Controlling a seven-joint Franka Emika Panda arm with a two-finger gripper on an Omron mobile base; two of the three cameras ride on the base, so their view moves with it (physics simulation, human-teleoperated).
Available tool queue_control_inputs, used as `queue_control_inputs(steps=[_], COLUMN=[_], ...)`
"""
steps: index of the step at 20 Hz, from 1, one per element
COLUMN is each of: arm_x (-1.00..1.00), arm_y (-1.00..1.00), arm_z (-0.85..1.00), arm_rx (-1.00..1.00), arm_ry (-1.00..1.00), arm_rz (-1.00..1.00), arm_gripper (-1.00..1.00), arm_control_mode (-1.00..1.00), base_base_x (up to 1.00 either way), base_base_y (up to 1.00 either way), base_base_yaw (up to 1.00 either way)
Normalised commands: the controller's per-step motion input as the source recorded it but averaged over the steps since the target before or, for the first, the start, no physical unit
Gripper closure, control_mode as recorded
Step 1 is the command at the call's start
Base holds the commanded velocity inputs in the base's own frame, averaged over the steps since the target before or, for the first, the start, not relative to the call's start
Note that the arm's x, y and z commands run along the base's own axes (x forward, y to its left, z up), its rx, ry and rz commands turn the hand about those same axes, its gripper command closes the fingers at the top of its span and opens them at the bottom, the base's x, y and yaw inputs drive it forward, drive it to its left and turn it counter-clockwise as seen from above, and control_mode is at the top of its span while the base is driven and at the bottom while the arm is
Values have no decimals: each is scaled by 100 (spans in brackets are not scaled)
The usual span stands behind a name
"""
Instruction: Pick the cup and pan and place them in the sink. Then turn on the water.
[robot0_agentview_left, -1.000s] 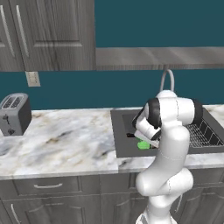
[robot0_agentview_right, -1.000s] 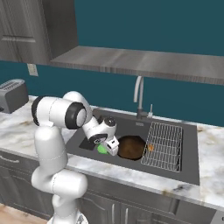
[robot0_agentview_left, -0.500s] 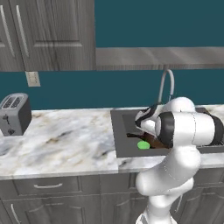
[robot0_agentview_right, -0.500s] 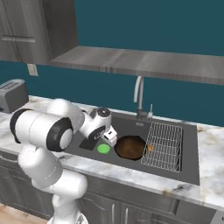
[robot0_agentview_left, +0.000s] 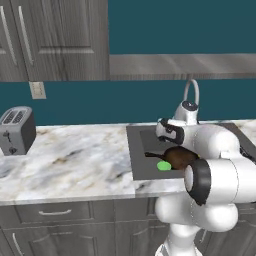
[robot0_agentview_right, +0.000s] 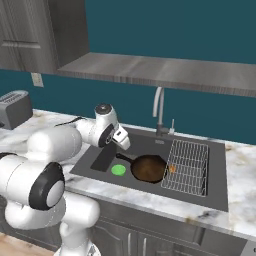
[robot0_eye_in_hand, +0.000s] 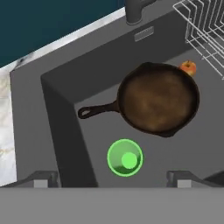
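The green cup (robot0_eye_in_hand: 125, 158) stands upright on the floor of the dark sink (robot0_eye_in_hand: 57, 113), just left of the pan (robot0_eye_in_hand: 158, 98), whose short handle points left. Both also show in the basin from the base cameras: cup (robot0_agentview_left: 163, 165) (robot0_agentview_right: 118, 170), pan (robot0_agentview_left: 182, 157) (robot0_agentview_right: 148, 168). My gripper (robot0_eye_in_hand: 113, 179) hangs open above the cup with nothing between its fingers, and it is apart from the cup. It sits over the sink's (robot0_agentview_right: 100, 160) left part (robot0_agentview_right: 122, 139). The gooseneck faucet (robot0_agentview_right: 159, 107) stands behind the basin. No water is in view.
A wire dish rack (robot0_agentview_right: 185, 165) fills the sink's right side, with a small orange fruit (robot0_eye_in_hand: 188, 68) beside the pan. A toaster (robot0_agentview_left: 16, 131) stands far left on the marble counter (robot0_agentview_left: 75, 160). A shelf (robot0_agentview_right: 165, 72) and cabinets hang overhead.
My hand has lifted up out of the basin, away from the cup, and the arm's elbow has swung forward. The cup and pan stay where they were in the sink.
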Motion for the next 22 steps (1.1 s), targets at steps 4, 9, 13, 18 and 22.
queue_control_inputs(steps=[4, 9, 13, 18, 22], arm_x=[-36, -65, -81, -68, -60], arm_y=[-20, -16, -26, -40, -25], arm_z=[100, 100, 70, 55, 46], arm_rx=[1, 15, 33, 31, 30], arm_ry=[-2, 0, 0, 0, -1], arm_rz=[-8, -17, -33, -29, -26], arm_gripper=[-100, -100, -100, -100, -100], arm_control_mode=[-100, -100, -100, -100, -100], base_base_x=[0, 0, 0, 0, 0], base_base_y=[0, 0, 0, 0, 0], base_base_yaw=[0, 0, 0, 0, 0])
